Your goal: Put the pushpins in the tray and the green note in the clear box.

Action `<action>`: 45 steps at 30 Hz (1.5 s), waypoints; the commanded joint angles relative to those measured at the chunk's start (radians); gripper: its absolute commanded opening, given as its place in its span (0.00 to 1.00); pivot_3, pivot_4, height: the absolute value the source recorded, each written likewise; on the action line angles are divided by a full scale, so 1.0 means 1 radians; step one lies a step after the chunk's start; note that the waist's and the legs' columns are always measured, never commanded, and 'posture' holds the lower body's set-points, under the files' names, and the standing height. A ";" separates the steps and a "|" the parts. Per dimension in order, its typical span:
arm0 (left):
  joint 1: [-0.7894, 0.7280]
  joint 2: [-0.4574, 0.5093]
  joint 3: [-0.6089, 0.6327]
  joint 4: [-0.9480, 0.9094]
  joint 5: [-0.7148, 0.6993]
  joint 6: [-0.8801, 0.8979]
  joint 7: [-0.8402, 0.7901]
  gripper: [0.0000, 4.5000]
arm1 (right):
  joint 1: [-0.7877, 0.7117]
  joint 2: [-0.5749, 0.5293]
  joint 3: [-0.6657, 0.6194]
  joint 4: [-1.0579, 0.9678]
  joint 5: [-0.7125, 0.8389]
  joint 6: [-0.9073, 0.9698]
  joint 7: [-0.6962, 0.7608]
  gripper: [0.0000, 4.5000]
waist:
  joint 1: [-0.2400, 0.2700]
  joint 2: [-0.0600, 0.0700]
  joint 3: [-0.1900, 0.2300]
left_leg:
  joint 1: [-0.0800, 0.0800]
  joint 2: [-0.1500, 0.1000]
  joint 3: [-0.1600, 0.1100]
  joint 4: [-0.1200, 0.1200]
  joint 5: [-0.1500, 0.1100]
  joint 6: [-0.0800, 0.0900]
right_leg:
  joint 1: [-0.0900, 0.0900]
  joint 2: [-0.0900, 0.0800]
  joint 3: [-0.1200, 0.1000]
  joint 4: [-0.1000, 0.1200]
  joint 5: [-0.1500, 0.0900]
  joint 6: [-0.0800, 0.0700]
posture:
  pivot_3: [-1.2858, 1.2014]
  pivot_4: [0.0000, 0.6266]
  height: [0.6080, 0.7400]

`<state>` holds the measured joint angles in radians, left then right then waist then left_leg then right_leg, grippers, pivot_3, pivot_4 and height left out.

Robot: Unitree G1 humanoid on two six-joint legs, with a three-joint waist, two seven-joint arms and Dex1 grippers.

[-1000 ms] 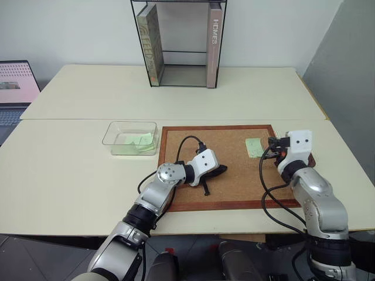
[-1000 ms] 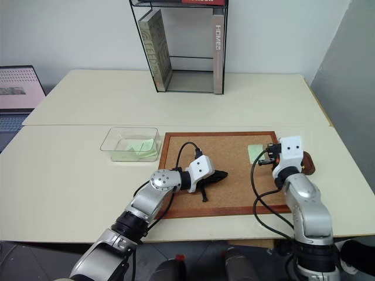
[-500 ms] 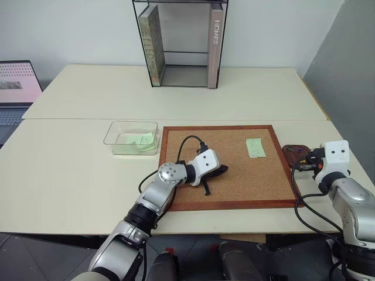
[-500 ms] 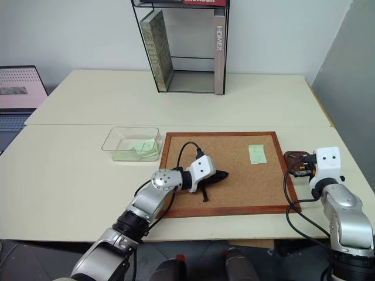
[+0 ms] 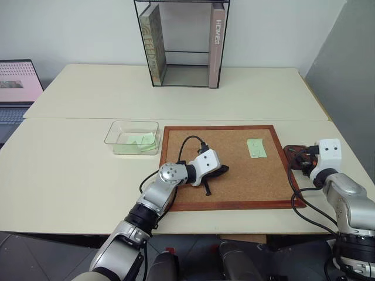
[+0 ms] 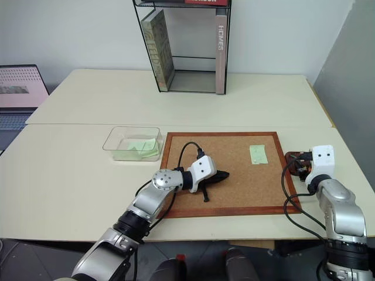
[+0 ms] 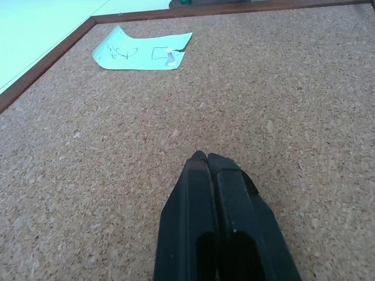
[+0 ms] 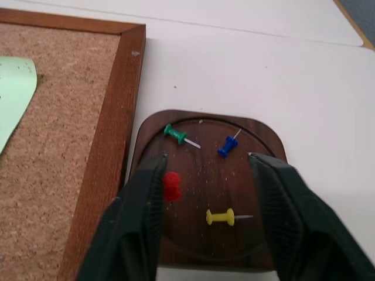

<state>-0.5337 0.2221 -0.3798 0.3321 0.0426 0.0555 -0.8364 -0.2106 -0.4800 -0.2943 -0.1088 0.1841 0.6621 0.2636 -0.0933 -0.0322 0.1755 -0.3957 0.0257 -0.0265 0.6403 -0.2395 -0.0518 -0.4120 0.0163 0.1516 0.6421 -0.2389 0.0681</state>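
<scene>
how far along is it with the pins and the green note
Done: four pushpins lie in the tray: green, blue, yellow and red. Notes already sit in the clear box.

In hand: nothing; the right gripper is open over the tray, the red pin by its finger. The left gripper is shut on the corkboard.

Left: one green note, pinned by a white pushpin.

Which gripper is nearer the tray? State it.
Right. The right gripper hangs open directly over the tray; the left gripper rests shut mid-corkboard, well away.
</scene>
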 commanded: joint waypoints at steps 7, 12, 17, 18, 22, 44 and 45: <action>0.026 0.003 -0.037 0.064 0.038 0.013 -0.005 0.00 | -0.008 -0.009 -0.042 -0.020 0.047 0.011 -0.004 0.67 | 0.000 0.000 0.000 | 0.000 0.000 0.000 0.000 0.000 0.000 | 0.000 0.000 0.000 0.000 0.000 0.000 | 0.52 0.24 1.00; 0.025 0.005 -0.039 0.067 0.041 0.009 -0.007 0.00 | 0.004 -0.020 -0.024 -0.020 0.038 0.036 0.003 0.67 | 0.001 0.000 0.000 | 0.000 0.000 0.000 0.000 0.000 0.000 | 0.000 0.000 0.000 0.000 0.000 0.000 | 0.52 0.24 1.00; 0.026 0.003 -0.041 0.070 0.043 0.002 -0.005 0.00 | 0.015 -0.030 0.004 -0.009 -0.009 0.030 -0.025 0.67 | 0.002 0.000 0.000 | 0.000 0.000 0.000 0.000 0.000 0.000 | 0.000 0.000 0.000 0.000 0.000 0.000 | 0.52 0.24 1.00; 0.026 0.003 -0.041 0.069 0.044 0.001 -0.005 0.00 | 0.016 -0.031 0.007 -0.006 -0.017 0.025 -0.031 0.67 | 0.002 0.000 0.000 | 0.000 0.000 0.000 0.000 0.000 0.000 | 0.000 0.000 0.000 0.000 0.000 0.000 | 0.52 0.24 1.00; 0.028 0.004 -0.042 0.068 0.046 -0.001 -0.006 0.00 | 0.018 -0.028 0.009 -0.006 -0.031 0.016 -0.038 0.67 | 0.003 0.000 0.000 | 0.000 0.000 0.000 0.000 0.000 0.000 | 0.000 0.000 0.000 0.000 0.000 0.000 | 0.52 0.24 1.00; 0.022 0.008 -0.044 0.079 0.051 -0.012 -0.010 0.00 | 0.011 0.026 -0.075 -0.141 0.144 -0.047 0.043 0.67 | 0.003 0.000 0.000 | 0.000 0.000 0.000 0.000 0.000 0.000 | 0.001 0.000 0.000 0.000 0.000 0.000 | 0.52 0.24 1.00; 0.021 0.008 -0.043 0.080 0.052 -0.013 -0.010 0.00 | 0.030 0.020 -0.045 -0.165 0.153 -0.043 0.077 0.67 | 0.004 0.000 0.000 | 0.000 0.000 0.000 0.000 0.000 0.000 | 0.001 0.000 0.000 0.000 0.000 0.000 | 0.52 0.24 1.00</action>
<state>-0.5408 0.2200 -0.3839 0.3517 0.0518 0.0271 -0.8380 -0.2076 -0.4361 -0.3878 -0.1833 0.3003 0.6258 0.2655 -0.0897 -0.0320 0.1754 -0.3953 0.0258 -0.0269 0.6405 -0.2395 -0.0518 -0.4115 0.0164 0.1515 0.6424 -0.2388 0.0682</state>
